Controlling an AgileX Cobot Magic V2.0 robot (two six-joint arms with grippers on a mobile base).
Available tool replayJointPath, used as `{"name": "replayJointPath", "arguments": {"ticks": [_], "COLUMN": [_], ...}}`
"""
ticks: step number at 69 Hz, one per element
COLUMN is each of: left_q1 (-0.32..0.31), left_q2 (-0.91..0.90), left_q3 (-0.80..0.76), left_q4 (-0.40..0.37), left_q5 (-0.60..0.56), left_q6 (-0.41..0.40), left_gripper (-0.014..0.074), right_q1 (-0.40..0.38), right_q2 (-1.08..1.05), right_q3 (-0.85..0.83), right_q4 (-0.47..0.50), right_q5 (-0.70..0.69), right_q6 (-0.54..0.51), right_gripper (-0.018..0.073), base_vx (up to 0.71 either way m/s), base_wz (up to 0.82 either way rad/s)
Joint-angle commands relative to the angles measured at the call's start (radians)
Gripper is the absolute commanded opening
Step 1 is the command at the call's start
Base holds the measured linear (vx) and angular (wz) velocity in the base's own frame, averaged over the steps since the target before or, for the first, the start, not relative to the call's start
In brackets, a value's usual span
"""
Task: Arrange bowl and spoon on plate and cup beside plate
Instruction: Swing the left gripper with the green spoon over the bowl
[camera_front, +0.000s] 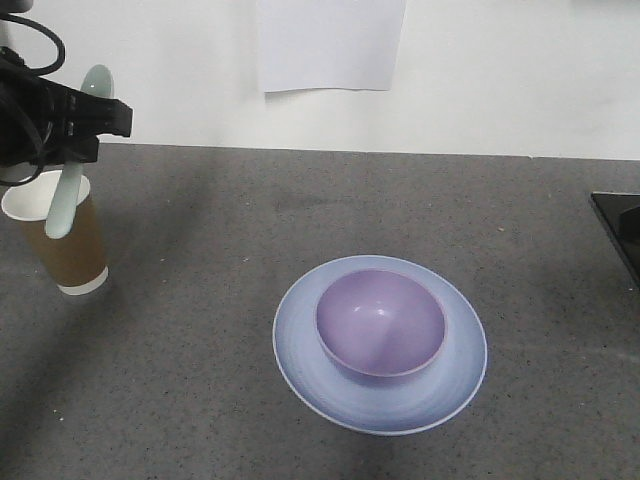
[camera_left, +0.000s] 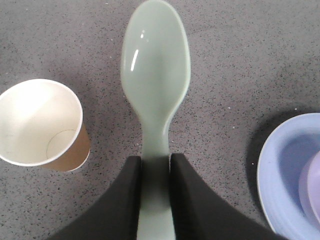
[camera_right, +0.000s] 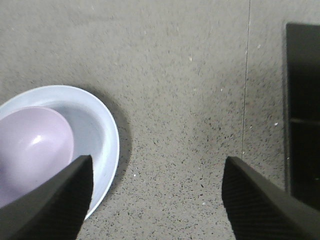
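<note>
Plate (camera_front: 400, 405) holds bowl (camera_front: 380, 320); left end effector (camera_left: 155, 161) clamps spoon (camera_left: 156, 75) near cup (camera_left: 37, 122); right end effector (camera_right: 157, 165) gapes.

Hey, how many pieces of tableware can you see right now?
4. The cup stands at the counter's left; the spoon is held in the left gripper near it; the bowl sits on the plate, mid-counter. Nothing seems hidden.

Open counter (camera_front: 200, 330) lies between cup (camera_front: 80, 255) and plate (camera_front: 400, 405) (bowl (camera_front: 380, 322) occupies its centre).
</note>
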Motion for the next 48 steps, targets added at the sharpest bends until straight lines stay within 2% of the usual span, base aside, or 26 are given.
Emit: {"name": "replayJointPath", "arguments": {"ticks": [1,7,14,26,27,48], "left_q1": [-0.004,-0.004,-0.005,-0.007,-0.034,-0.191], "left_q2": [-0.030,-0.030,-0.030,-0.012,0.016,0.232], "left_q3": [-0.025,-0.025,-0.025,-0.027,-0.033,-0.260], "left_q4": [0.004,-0.019,-0.110,-0.353,-0.396,-0.351], "left_q5": [-0.054,-0.055,-0.057,-0.055,-0.045,0.129], "left_q6": [0.033,0.090,0.216,0.486,0.562,0.630], "left_gripper": [-0.0006,-0.0006,-0.0006,-0.0008,-0.0008,-0.0008], "right_q1": [-0.006,-0.006,-0.006,-0.006,-0.006,-0.006], "right_q2": [-0.068,-0.097,-0.104,-0.092,-0.089,-0.089], "right_q3": [-0.030,-0.030,-0.030,-0.030,-0.030,-0.030], "right_q4": [-0.001,-0.009,-0.009,-0.009,-0.010,-0.010], "right_q5": [-0.047,-0.054,-0.052,-0.049,-0.049,-0.049], "right_q6": [-0.002,-0.002,-0.001,-0.001,-0.001,-0.001], "right_gripper": [0.0528,0.0528,0.0528,0.0528,0.0528,0.0528], "base_vx": [0.00,0.00,0.00,0.00,0.00,0.00], "base_wz": [0.00,0.00,0.00,0.00,0.00,0.00]}}
